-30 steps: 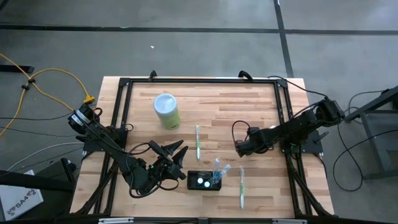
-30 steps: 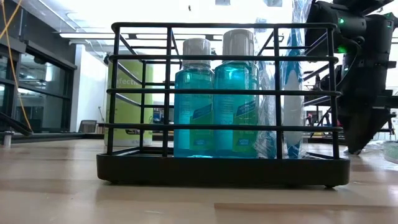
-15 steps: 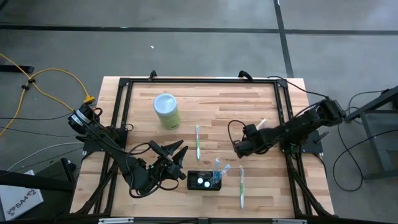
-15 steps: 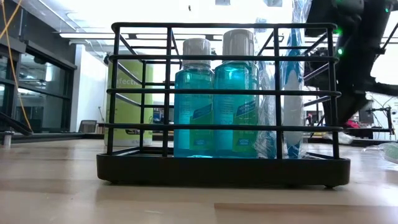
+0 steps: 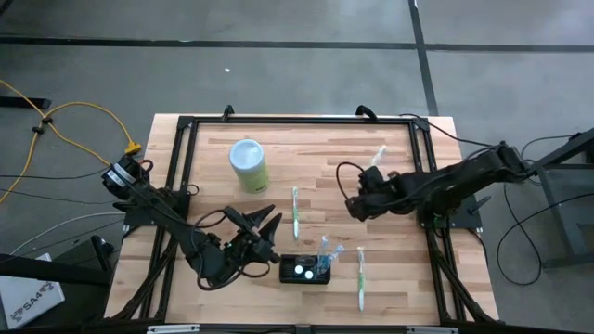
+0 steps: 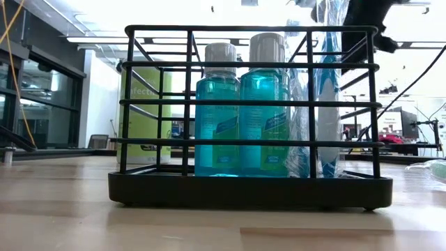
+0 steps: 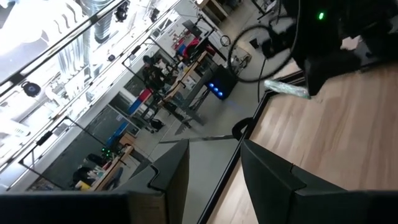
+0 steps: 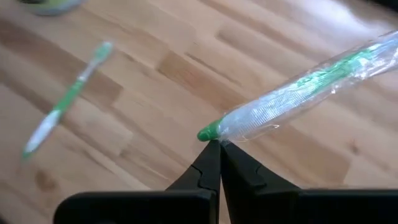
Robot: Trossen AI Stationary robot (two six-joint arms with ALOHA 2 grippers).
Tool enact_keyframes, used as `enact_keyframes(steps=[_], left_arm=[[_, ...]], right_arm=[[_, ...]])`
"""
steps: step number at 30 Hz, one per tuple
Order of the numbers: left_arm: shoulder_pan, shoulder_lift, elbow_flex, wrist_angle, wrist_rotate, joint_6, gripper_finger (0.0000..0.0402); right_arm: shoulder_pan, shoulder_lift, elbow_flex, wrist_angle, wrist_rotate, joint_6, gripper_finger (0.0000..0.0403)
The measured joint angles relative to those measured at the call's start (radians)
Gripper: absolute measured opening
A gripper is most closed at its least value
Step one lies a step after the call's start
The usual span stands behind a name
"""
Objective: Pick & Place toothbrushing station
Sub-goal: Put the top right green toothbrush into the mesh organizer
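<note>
Pinching a plastic-wrapped toothbrush [image 8: 305, 93] by its green end, my right tool [image 5: 354, 206] hangs closed above the surface [image 5: 371, 158]. My left tool [image 5: 264, 227] waits open, just beside the toothbrushing station [image 5: 304, 269] near the front edge.

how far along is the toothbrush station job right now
Partly done. The black toothbrushing station already holds two blue bottles and two wrapped brushes. In hand: the right claw is shut on a wrapped green toothbrush, held above the table. Left: two loose toothbrushes lie on the wood, one beside the station and one farther back. The left claw waits open next to the station.
</note>
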Motion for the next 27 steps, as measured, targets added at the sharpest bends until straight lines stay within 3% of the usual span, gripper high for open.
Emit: enact_keyframes(steps=[12,27], left_arm=[[0.028,0.0,0.0,-0.002,0.0,-0.078,0.0138],[0.054,0.0,0.0,-0.003,0.035,-0.263,0.0138]], right_arm=[[0.128,0.0,0.134,0.114,0.123,-0.429,0.0001],[0.357,0.0,0.134,0.179,0.26,-0.723,0.0001]])
